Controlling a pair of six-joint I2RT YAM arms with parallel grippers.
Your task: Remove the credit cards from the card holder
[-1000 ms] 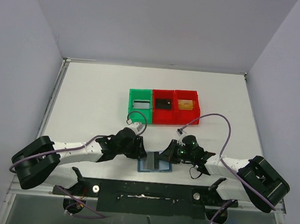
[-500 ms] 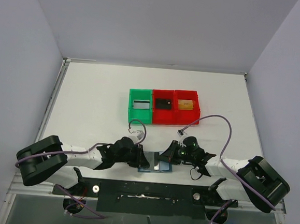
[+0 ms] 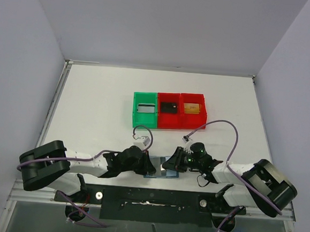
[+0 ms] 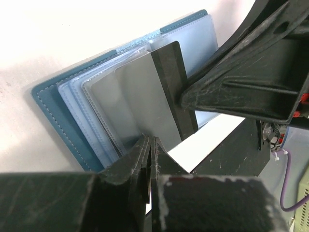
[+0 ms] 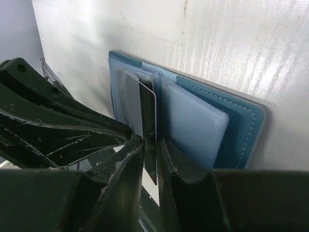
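Left wrist cam: L pincer pinched shut on near edge of grey credit card, card tilted up off clear sleeves of blue card holder, open flat at near edge of white desk. Right wrist cam: R pincer narrow, one finger each side of same card's edge, can't tell if pressing or just clear. Top cam, farther back mid-desk: green bin touching two red bins, flat item in each, well apart from holder.
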